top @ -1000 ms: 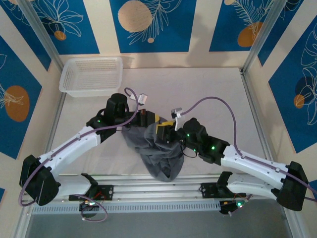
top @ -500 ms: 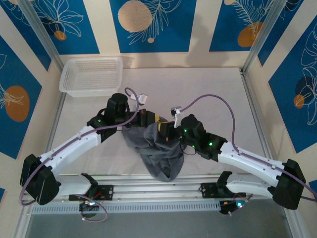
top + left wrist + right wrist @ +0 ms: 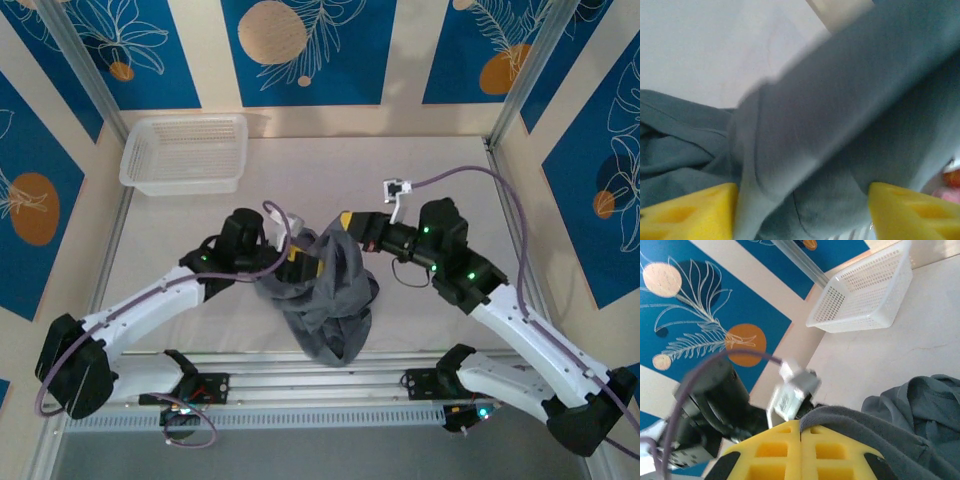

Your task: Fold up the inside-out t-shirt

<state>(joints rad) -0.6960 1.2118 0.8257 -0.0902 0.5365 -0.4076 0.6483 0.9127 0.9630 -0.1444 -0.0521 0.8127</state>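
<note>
left gripper (image 3: 801, 214): the jaws are held wide apart, and nothing is clamped.
left fingers (image 3: 687, 216): one yellow pad is seen at each side. A thick band of grey cloth passes through the gap between them.
right gripper (image 3: 800, 432): the jaws are pressed together on a fold of the shirt. The two yellow pads meet along a thin seam.
inside-out t-shirt (image 3: 325, 300): it is bunched on the table between the two grippers. One fold is drawn up to the right jaws, and the rest is heaped beneath and behind the left jaws.
cloth at the right jaws: the pinched fold emerges at the fingertips and drapes off to one side of them.
cloth at the left jaws: it is blurred, so seams and hems cannot be told apart.
table (image 3: 400, 170): pale bare surface is seen beyond both sets of fingertips.
white basket (image 3: 867, 292): it is set well beyond the right fingertips by the wall, apart from the shirt.
</note>
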